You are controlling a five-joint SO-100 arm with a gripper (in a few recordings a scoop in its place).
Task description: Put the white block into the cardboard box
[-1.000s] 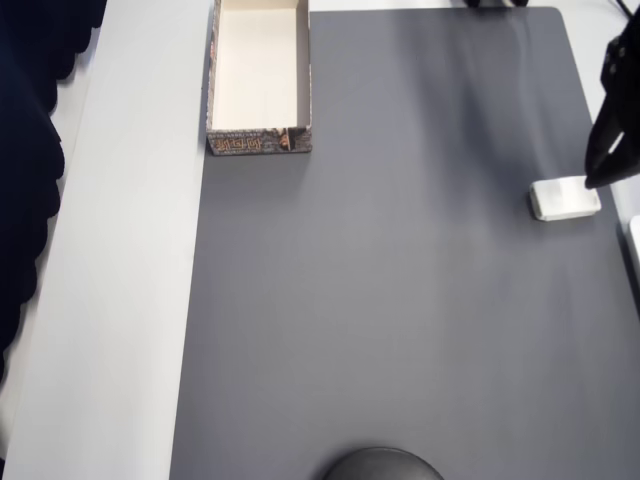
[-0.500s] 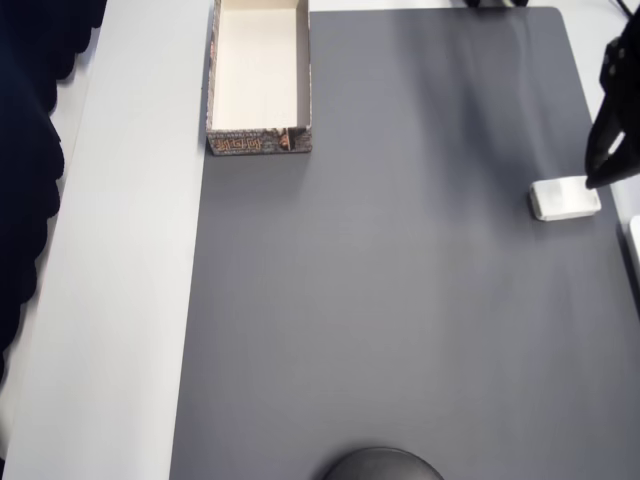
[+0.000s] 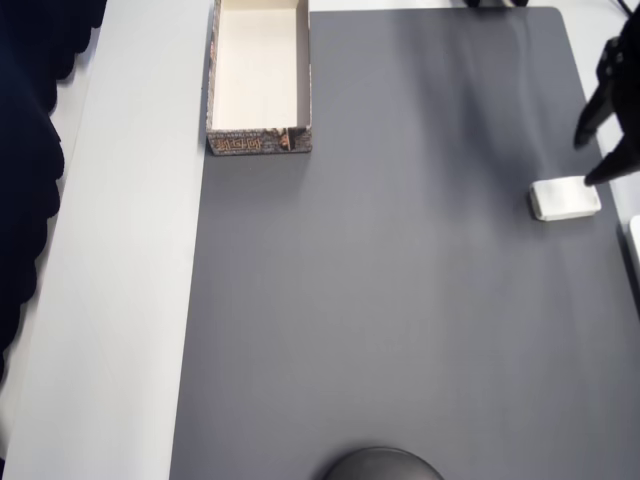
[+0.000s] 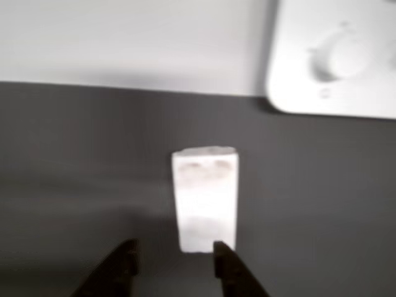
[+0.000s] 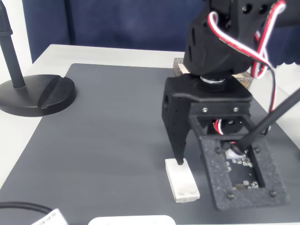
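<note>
Colours here are pretty muted. The small flat white rectangular block (image 3: pixel 565 198) sits on a dark grey mat (image 3: pixel 380 300), which lies on a pale whitish table (image 3: pixel 120 280). The long shallow cardboard box (image 3: pixel 259 80) is cream-white inside, with mottled grey-brown print on its outer wall. The robot's matte black two-finger gripper (image 5: pixel 206 164) has red-and-white twisted wires (image 5: pixel 239 40) looping above it. A black round lamp-style base (image 5: pixel 35 93) stands on the table, against a deep navy blue backdrop (image 5: pixel 117 23). A bigger white rounded-corner thing (image 4: pixel 334 55) is plain white.
</note>
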